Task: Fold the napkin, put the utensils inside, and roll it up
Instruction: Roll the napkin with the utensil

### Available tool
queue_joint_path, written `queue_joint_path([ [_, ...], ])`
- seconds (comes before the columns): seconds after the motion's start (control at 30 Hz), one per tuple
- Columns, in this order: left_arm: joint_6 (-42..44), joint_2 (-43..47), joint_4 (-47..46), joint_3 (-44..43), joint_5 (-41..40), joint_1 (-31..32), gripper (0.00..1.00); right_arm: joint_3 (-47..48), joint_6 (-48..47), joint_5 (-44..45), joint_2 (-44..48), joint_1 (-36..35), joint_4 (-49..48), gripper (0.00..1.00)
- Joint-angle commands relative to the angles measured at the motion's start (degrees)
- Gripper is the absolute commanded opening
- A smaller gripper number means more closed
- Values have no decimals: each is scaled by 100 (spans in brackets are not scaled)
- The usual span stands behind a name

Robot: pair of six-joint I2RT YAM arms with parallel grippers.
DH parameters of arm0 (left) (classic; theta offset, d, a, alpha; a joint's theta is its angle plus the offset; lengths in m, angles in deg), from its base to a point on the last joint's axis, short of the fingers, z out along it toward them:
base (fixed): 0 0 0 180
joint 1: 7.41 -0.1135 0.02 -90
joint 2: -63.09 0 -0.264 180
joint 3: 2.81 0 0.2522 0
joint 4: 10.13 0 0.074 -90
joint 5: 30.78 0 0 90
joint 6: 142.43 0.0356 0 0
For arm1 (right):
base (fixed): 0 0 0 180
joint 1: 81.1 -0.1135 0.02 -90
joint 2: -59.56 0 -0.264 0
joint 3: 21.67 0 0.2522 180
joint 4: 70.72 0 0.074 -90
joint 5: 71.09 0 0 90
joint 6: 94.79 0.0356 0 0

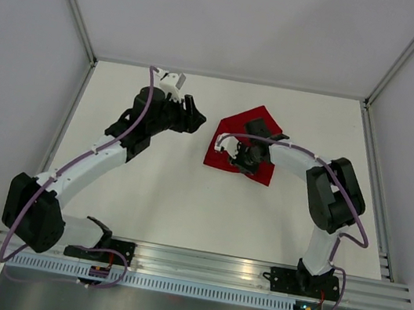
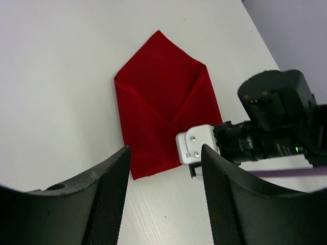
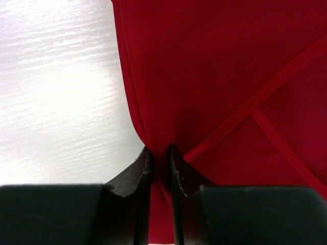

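Note:
The red napkin [image 1: 259,118] lies folded into a pointed, envelope-like shape on the white table, right of centre. In the left wrist view the napkin [image 2: 158,97] shows two flaps crossing over its middle. My right gripper [image 3: 159,151] is down at the napkin's [image 3: 219,66] near edge, its jaws shut on a raised ridge of the cloth. From above, the right gripper [image 1: 233,157] covers the napkin's lower middle. My left gripper [image 1: 194,115] hovers open just left of the napkin with nothing between its fingers [image 2: 110,184]. The utensils are out of view.
The white table [image 1: 184,199] is walled by grey panels at the back and both sides. An aluminium rail [image 1: 205,262] with both arm bases runs along the near edge. The right arm's wrist [image 2: 271,122] stands close to the left gripper's right finger.

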Motion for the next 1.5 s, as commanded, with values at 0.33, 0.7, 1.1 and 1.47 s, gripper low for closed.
queue_joint_path([
  [0.33,1295,1266,-1033,1092,-1503,1196,57,354,-610,-953,-955,629,1744,9],
  [0.7,2672,1109,-1911,1980,-2268,2426,52,697,-1014,-1182,-1263,919,2386,9],
  [1.1,4055,-1254,-2219,1120,-2348,3280,61,996,-1217,-1340,-1491,1104,2958,9],
  [1.47,4776,-2766,-2044,136,-1874,3280,65,1277,-1243,-1340,-1693,1174,3213,9],
])
